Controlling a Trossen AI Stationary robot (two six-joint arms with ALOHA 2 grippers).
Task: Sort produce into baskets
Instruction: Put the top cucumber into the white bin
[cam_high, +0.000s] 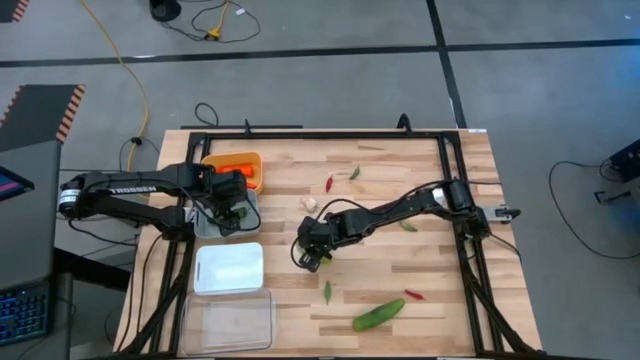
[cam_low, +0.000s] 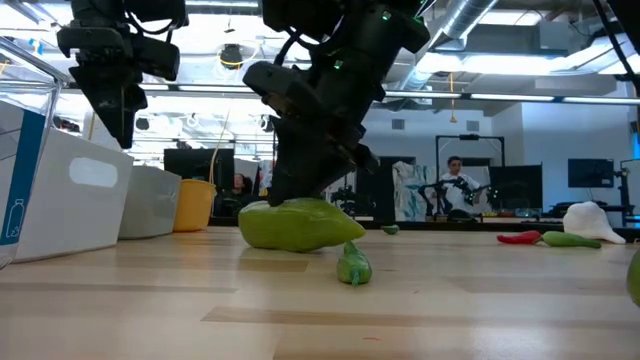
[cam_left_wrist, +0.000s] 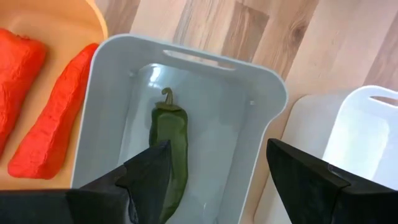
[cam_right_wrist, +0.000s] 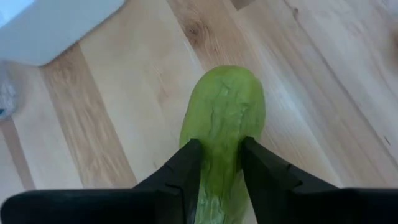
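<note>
Grey bin (cam_left_wrist: 112, 81) w/ green pepper (cam_left_wrist: 169, 149)

Grey floor (cam_high: 330, 25) w/ black tape lines, yellow cable (cam_high: 135, 75); ceiling lights (cam_low: 470, 92).

Green cucumber (cam_right_wrist: 222, 124) flat on tabletop

Green cucumber (cam_right_wrist: 222, 124); orange carrots (cam_left_wrist: 53, 121); grey basket (cam_left_wrist: 261, 81); dark green pepper (cam_left_wrist: 169, 146).
</note>
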